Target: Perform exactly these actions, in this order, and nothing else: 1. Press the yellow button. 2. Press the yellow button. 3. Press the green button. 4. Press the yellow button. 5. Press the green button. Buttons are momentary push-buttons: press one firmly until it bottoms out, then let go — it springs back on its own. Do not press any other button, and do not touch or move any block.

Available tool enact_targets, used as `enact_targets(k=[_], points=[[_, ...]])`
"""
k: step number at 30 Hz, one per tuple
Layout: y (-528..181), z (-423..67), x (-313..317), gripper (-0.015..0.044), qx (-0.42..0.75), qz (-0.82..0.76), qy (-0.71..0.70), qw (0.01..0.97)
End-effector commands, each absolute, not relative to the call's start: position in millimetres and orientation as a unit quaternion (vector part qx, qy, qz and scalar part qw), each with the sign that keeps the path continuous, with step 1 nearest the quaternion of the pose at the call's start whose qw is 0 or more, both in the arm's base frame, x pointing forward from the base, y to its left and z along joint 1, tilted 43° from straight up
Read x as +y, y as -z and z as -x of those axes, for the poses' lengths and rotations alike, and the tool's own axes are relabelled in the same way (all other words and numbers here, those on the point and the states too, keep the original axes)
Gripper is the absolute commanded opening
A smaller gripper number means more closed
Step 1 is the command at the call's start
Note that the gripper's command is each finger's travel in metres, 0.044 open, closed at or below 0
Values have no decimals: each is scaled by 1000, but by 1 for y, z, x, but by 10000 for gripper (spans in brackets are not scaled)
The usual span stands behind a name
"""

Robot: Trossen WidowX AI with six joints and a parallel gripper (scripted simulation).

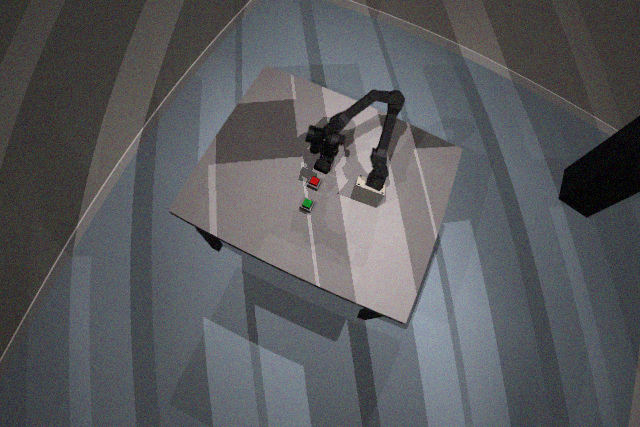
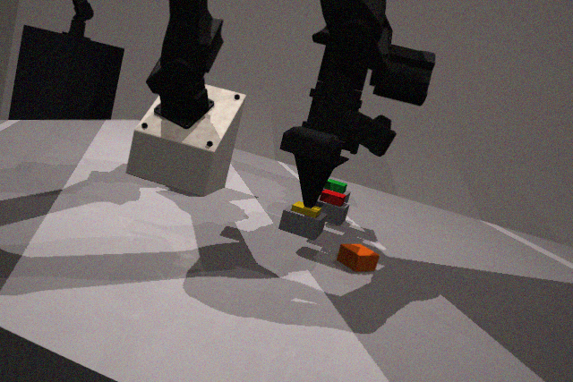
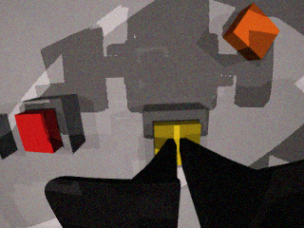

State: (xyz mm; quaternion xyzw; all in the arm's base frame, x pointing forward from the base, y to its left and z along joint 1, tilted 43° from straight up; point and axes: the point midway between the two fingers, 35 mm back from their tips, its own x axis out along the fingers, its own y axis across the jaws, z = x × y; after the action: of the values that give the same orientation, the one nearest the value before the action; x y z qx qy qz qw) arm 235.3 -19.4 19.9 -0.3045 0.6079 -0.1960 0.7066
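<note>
The yellow button (image 2: 298,208) (image 3: 162,129) sits in a grey housing; its cap stands low in the housing in the exterior view, and it is hidden under the arm in the top view. My gripper (image 2: 309,205) (image 3: 176,144) (image 1: 322,169) is shut and empty, pointing down with its fingertips on the yellow cap. The green button (image 1: 307,202) (image 2: 337,184) stands beyond the red one, away from my gripper; its cap is outside the wrist view.
The red button (image 1: 314,181) (image 2: 333,197) (image 3: 34,132) stands between the yellow and green buttons. An orange block (image 2: 358,258) (image 3: 252,30) lies near the yellow button on the side away from the red one. The arm's pale base box (image 1: 368,196) (image 2: 168,157) stands on the table (image 1: 248,195).
</note>
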Motion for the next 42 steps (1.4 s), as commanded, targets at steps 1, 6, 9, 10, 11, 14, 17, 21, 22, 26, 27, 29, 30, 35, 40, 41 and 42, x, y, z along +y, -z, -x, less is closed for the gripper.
enact_targets(k=[1, 6, 9, 10, 11, 14, 17, 21, 22, 26, 27, 29, 30, 35, 40, 41, 42], points=[[-19, -234, -21, 20, 609, 307, 197, 704], [-19, -234, -21, 20, 609, 307, 197, 704], [-19, -234, -21, 20, 609, 307, 197, 704], [-19, -234, -21, 20, 609, 307, 197, 704], [-19, -234, -21, 20, 609, 307, 197, 704], [-19, -234, -21, 20, 609, 307, 197, 704], [-35, -231, -6, 20, 610, 306, 196, 705], [-43, -229, 0, 20, 610, 307, 197, 704], [-45, -228, 2, 20, 610, 306, 196, 704], [-80, -220, 35, 20, 611, 306, 195, 704], [-86, -218, 39, 20, 611, 306, 195, 704], [-88, -218, 41, 20, 611, 306, 196, 704], [-88, -218, 41, 20, 611, 306, 196, 704], [-71, -224, 70, 20, 612, 303, 190, 705], [-28, -225, 128, 20, 614, 300, 185, 707], [-18, -223, 139, 20, 614, 299, 185, 707], [-8, -220, 150, 20, 614, 299, 185, 706]])
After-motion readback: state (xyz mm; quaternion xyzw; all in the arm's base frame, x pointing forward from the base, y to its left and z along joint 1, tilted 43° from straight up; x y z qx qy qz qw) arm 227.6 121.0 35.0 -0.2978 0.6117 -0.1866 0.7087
